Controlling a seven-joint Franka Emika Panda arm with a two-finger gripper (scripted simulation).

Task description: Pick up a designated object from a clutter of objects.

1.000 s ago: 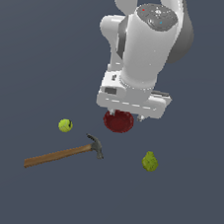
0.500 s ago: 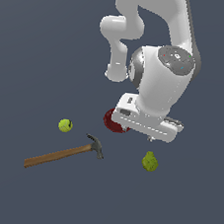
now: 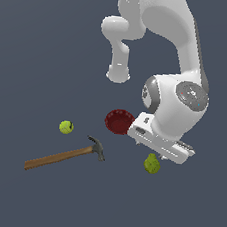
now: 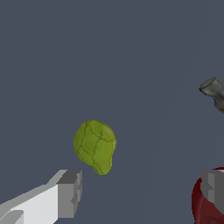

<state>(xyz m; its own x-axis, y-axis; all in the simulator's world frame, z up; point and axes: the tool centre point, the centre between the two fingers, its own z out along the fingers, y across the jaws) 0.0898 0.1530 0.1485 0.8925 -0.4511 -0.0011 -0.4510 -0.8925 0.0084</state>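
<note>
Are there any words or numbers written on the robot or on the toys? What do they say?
None: no words, numbers or signs can be read in either view.
The pear shows only dark crack-like lines, not letters.
The ball, hammer, bowl and the end effector carry no readable marks.

No readable text, label, brand or number anywhere (either view).
</note>
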